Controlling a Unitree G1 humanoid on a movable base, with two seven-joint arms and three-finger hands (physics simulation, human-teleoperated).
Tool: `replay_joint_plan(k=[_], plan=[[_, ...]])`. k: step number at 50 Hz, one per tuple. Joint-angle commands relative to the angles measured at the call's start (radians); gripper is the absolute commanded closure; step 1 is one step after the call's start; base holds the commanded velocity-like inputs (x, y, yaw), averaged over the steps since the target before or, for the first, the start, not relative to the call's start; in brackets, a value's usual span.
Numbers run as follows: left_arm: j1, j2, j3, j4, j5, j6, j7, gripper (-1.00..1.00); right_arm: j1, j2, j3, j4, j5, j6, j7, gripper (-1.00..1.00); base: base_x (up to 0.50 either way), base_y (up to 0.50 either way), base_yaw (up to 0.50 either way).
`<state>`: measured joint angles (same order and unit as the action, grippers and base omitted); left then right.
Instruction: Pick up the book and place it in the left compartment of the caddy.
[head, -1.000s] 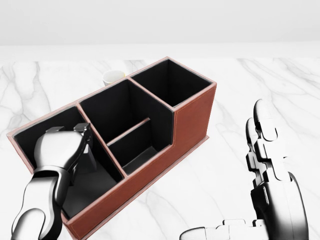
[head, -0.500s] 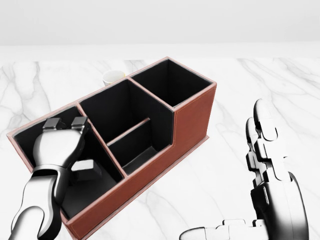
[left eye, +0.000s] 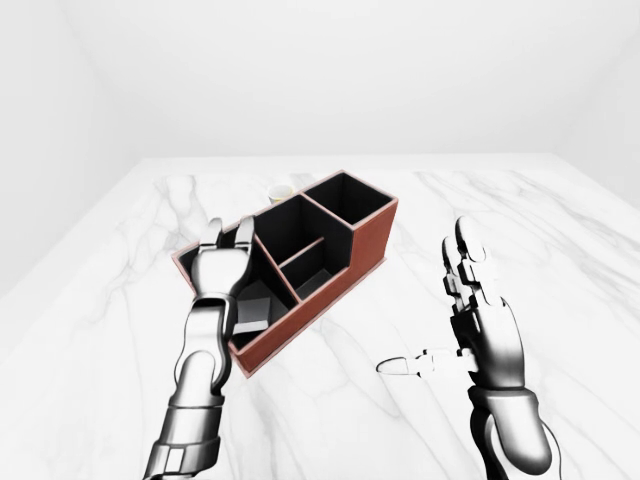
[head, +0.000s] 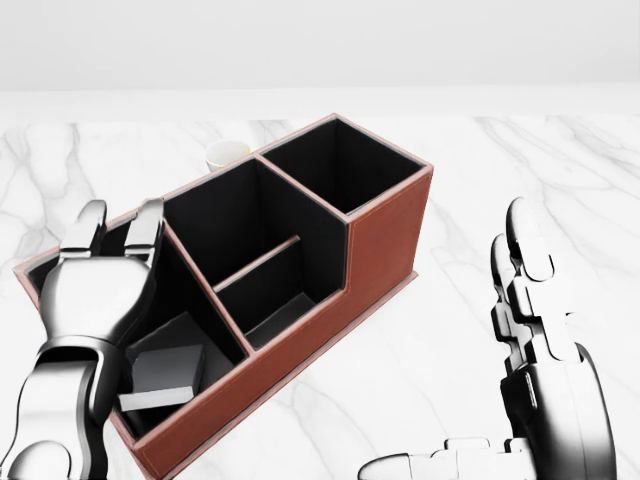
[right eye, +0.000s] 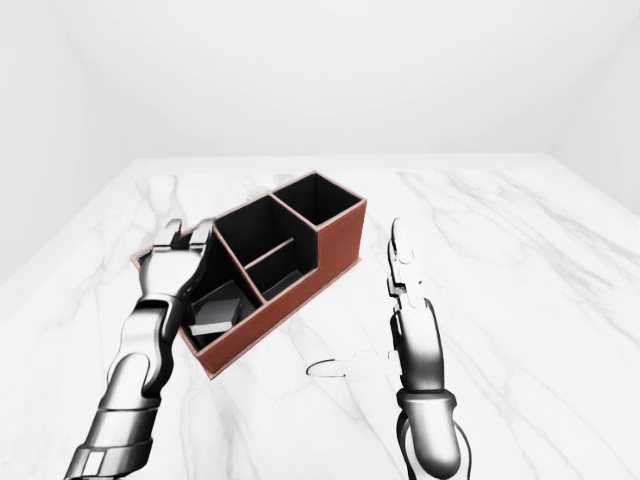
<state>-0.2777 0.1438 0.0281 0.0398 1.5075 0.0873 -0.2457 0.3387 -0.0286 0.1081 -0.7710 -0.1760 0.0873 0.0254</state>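
Note:
The brown caddy (head: 385, 240) with black lining stands slantwise on the marble table. A dark grey book (head: 165, 365) lies tilted on the floor of its left compartment, free of any hand. My left hand (head: 120, 215) hovers over that compartment's left rim, above the book, open with its fingers (head: 148, 225) spread and pointing up the view. At the right of the head view my right hand (head: 455, 345) is held upright and open, apart from the caddy, with nothing in it. The middle divided compartment and the tall right compartment show only black lining.
A small pale cup (head: 228, 153) stands just beyond the caddy's far wall. The white marble table (head: 500, 160) stretches wide to the right and towards the top of the view, ending at a plain white wall.
My left hand has opened and risen out of the left compartment. The book it held now lies on the compartment floor. The right hand and the camera have not moved.

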Motion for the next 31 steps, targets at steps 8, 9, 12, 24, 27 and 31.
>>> replay_joint_plan(k=[8, 9, 12, 24, 27, 31], plan=[[0.110, -0.078, 0.106, -0.764, 0.263, 0.000, -0.384, -1.00, -0.003, 0.000, 0.002, 0.003, -0.001, 0.000, 0.001, -1.00, 0.00, 0.00, 0.00], [0.108, -0.083, 0.115, -0.792, 0.270, 0.000, -0.403, -1.00, -0.003, 0.000, 0.002, 0.002, 0.000, 0.000, 0.001, -1.00, 0.00, 0.00, 0.00], [0.099, -0.087, 0.142, -0.862, 0.286, 0.000, -0.452, -1.00, 0.002, 0.000, 0.000, -0.004, 0.001, 0.000, 0.001, -1.00, 0.00, 0.00, 0.00], [0.165, -0.111, 0.147, -0.825, 0.223, 0.000, -0.377, -1.00, 0.004, -0.001, -0.001, -0.009, 0.001, 0.000, 0.002, -1.00, 0.00, 0.00, 0.00], [0.178, -0.104, 0.165, -0.831, 0.204, 0.000, -0.375, -1.00, 0.004, 0.000, -0.002, -0.008, 0.001, 0.000, 0.002, -1.00, 0.00, 0.00, 0.00], [0.204, -0.092, 0.206, -0.857, 0.169, 0.000, -0.378, -1.00, 0.000, 0.000, 0.001, -0.005, -0.001, 0.000, 0.002, -1.00, 0.00, 0.00, 0.00]])
